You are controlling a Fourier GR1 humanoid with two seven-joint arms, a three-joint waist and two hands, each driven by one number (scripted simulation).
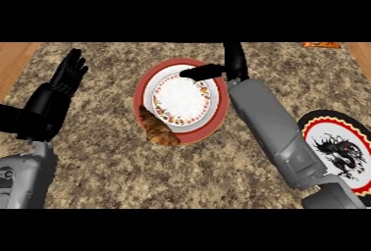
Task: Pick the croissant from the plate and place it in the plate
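A brown croissant (pixel 157 129) lies on the lower left rim of a red-rimmed plate (pixel 214 120) with a white patterned centre, in the middle of the counter. My right hand (pixel 233 63) reaches past the plate's upper right edge, with one straight black finger (pixel 201 73) lying over the plate's top rim. It holds nothing and is well apart from the croissant. My left hand (pixel 66 77) is open at the left side, fingers up and resting. A black plate (pixel 313 122) with a red ring and a dragon picture sits at the right edge, partly hidden by my right forearm.
The counter top is speckled stone with wooden strips along the left and right edges. A small orange object (pixel 322 44) shows at the top right edge. My right forearm (pixel 272 127) crosses the space between the two plates.
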